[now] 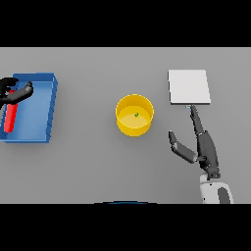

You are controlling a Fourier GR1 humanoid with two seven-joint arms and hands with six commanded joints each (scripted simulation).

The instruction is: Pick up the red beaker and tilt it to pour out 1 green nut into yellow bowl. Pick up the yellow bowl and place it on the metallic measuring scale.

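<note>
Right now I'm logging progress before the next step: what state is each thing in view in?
red beaker: lying in the blue tray, left hand on its upper end
blue tray: on the table at far left, holding the beaker
yellow bowl: upright mid-table, one green nut inside
metallic scale: nothing on it
left hand: curled round the beaker
right hand: open, fingertips by the scale's near edge
</note>
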